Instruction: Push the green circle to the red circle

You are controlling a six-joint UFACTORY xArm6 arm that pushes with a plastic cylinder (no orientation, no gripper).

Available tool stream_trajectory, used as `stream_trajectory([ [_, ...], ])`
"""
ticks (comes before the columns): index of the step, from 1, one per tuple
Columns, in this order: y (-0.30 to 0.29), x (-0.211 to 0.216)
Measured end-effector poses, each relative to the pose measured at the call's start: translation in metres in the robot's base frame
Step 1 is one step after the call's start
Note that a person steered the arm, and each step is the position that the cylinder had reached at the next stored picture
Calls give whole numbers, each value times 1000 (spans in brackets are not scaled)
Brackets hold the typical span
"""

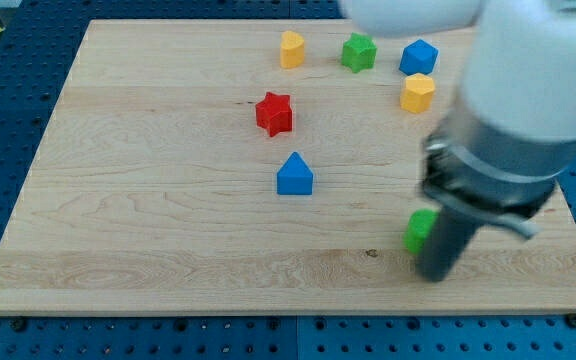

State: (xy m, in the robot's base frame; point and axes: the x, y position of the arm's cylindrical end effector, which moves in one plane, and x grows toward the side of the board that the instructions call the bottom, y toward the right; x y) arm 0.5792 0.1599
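Observation:
The green circle lies at the view's lower right, partly hidden behind my rod. My tip rests on the board just right of and below the green block, touching or nearly touching it. No red circle shows; it may be hidden behind the arm. The only red block in view is a red star at the upper middle.
A blue house-shaped block sits at the centre. Along the top are a yellow block, a green star, a blue block and a yellow block. The arm's white body covers the right side. The board's bottom edge is near.

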Motion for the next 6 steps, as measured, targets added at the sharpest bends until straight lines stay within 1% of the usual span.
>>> stream_trajectory([
  [1, 75, -18],
  [2, 19, 3],
  [3, -47, -22],
  [4, 30, -61],
  [5, 111, -56],
  [6, 48, -38],
])
